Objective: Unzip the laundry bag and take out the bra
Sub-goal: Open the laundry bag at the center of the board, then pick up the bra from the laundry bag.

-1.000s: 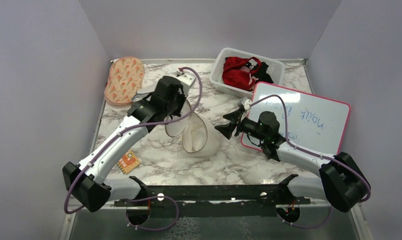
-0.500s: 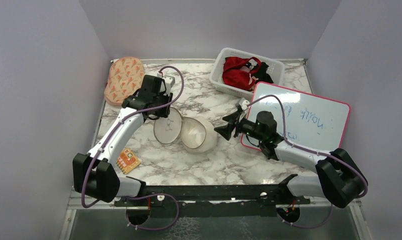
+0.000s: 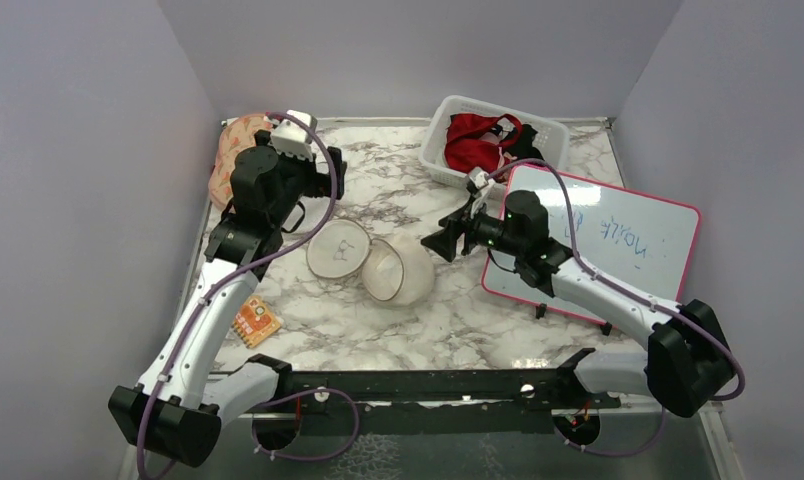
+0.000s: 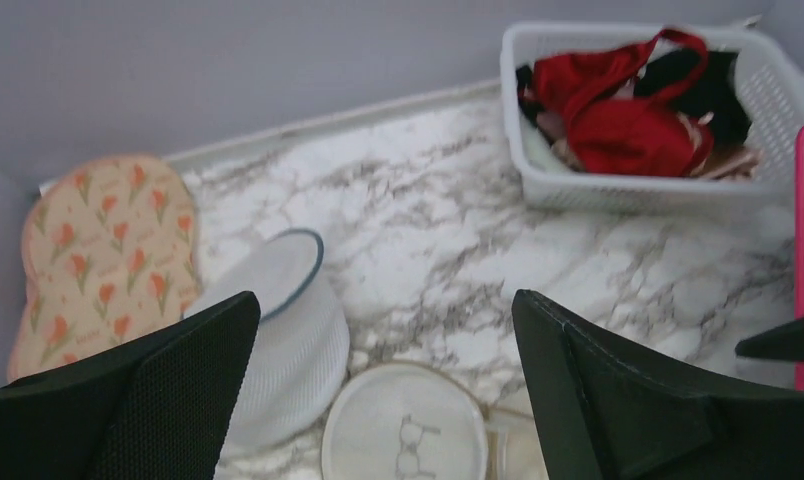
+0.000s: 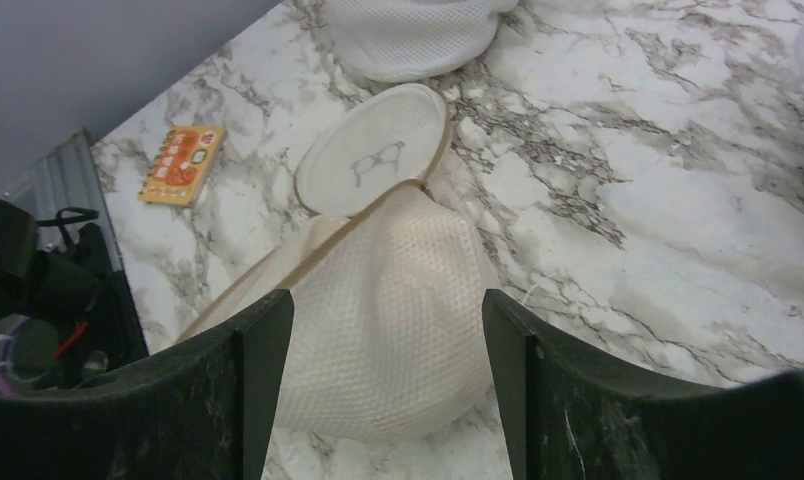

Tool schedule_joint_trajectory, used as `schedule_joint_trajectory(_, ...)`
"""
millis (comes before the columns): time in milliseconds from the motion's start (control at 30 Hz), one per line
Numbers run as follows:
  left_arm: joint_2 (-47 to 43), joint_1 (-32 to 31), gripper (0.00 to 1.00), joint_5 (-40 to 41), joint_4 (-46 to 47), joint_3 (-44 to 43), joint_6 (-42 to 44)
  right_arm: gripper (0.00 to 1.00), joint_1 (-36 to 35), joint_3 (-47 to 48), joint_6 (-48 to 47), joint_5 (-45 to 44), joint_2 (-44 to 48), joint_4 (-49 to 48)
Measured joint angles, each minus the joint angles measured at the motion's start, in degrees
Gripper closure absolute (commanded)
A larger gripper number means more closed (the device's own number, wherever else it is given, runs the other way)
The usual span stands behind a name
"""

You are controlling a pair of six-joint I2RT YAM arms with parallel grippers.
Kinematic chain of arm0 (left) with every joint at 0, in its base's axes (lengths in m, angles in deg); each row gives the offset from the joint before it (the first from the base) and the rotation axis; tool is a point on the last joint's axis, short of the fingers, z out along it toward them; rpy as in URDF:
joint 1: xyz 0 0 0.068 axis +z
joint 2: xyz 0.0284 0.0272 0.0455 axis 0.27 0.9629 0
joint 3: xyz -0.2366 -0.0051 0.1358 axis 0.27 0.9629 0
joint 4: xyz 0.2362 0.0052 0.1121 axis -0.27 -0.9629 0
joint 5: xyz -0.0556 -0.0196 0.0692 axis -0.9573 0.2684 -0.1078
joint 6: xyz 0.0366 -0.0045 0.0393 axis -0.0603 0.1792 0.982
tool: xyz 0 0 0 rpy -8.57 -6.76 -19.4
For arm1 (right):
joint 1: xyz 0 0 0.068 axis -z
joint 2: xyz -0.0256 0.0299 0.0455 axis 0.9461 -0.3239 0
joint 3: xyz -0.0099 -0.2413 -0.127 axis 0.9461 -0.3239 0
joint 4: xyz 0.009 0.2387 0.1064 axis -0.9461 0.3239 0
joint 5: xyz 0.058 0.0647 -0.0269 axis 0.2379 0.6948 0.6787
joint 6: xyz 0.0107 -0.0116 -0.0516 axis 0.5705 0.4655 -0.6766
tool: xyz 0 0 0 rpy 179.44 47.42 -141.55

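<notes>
The laundry bag (image 3: 398, 275) lies near the middle of the marble surface (image 3: 458, 320), already unzipped. Its flat lid with the line drawing (image 3: 338, 250) is folded out at 9 o'clock of the domed half, and the two are joined at the hinge. From the top view the mouth of the dome faces roughly 8 o'clock. I see something pale inside, but I cannot tell whether it is the bra, so I take it the bra is still in there.

Both arms are empty. The left gripper (image 4: 386, 310) hangs high at about 11 o'clock of the bag with its jaws spread wide. The right gripper (image 5: 386, 300) sits at 3 o'clock, jaws also wide, looking down onto the back of the dome.

I judge the bag to be light, soft mesh on a springy rim. It should slide or tip if I pull without pinning it, and the mesh itself would bunch in the jaws. The stiff beige rim or the lid's edge looks like the better hold for one arm. The bra should be light and limp apart from its padded cups. I would reach through the mouth for a cup edge or strap and draw it out towards 8 o'clock. A strap snagging on the zip is the risk I would watch.
</notes>
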Motion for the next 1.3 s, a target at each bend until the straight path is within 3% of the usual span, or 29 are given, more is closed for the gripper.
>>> schedule_joint_trajectory(167, -1.6, 0.0, 0.07, -1.6, 14.4, 1.8, 0.2, 0.33, -4.8, 9.4, 2.3, -0.6, 0.1, 12.2)
schedule_joint_trajectory(300, -1.2, -0.6, 0.07, -0.9, 19.9, 3.4, 1.4, 0.51, -12.7, 18.4, 3.6, -2.4, -2.2, 20.1)
schedule_joint_trajectory(400, -2.8, -2.1, 0.1, 1.6, 22.7, 8.2, 3.4, 0.53, -16.5, 24.7, 6.3, -2.7, -6.8, 24.3)
schedule_joint_trajectory(600, -8.7, -5.3, 0.07, 16.3, 22.9, 16.2, 4.2, 0.52, -20.2, 30.3, 9.7, -4.8, -17.2, 32.7)
schedule_joint_trajectory(700, -13.1, -5.4, 0.07, 22.4, 25.2, 19.1, 4.5, 0.61, -21.5, 33.0, 10.6, -6.4, -21.7, 37.2)
schedule_joint_trajectory(967, -17.3, -5.8, 0.07, 27.0, 30.7, 20.1, 5.7, 0.68, -25.4, 34.6, 11.6, -15.1, -26.2, 44.4)
schedule_joint_trajectory(1133, -16.1, -6.9, 0.07, 27.3, 31.3, 20.5, 6.4, 0.67, -28.3, 31.8, 12.0, -16.3, -26.4, 43.9)
schedule_joint_trajectory(1300, -15.6, -7.2, 0.07, 27.4, 31.3, 21.0, 6.9, 0.54, -29.9, 28.0, 12.9, -14.8, -25.8, 43.2)
